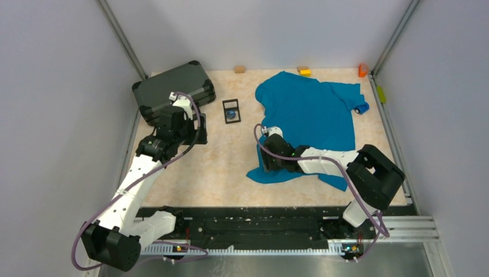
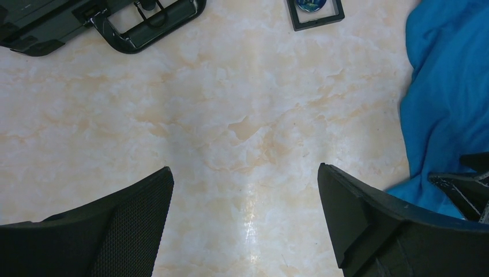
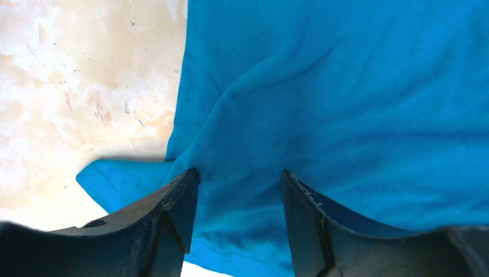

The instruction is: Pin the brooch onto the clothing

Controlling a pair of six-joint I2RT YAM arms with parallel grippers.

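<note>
The teal-blue T-shirt [image 1: 311, 109] lies spread over the right half of the table, its near left corner bunched. My right gripper [image 1: 266, 166] sits on that corner. In the right wrist view [image 3: 239, 173] its jaws are partly closed on a raised fold of the shirt [image 3: 346, 86], and the hem lies on the table. The brooch [image 1: 231, 113], a small dark blue disc, lies inside a black rectangular frame [image 1: 225, 104] left of the shirt; it also shows at the top of the left wrist view [image 2: 311, 4]. My left gripper [image 1: 200, 124] [image 2: 243, 170] is open and empty over bare table.
A dark grey hard case [image 1: 173, 86] lies at the back left, its handle [image 2: 153, 26] near my left gripper. A blue toy car [image 1: 361, 108] rests by the shirt's right sleeve. Small tan, yellow and orange blocks [image 1: 304, 71] sit along the back wall.
</note>
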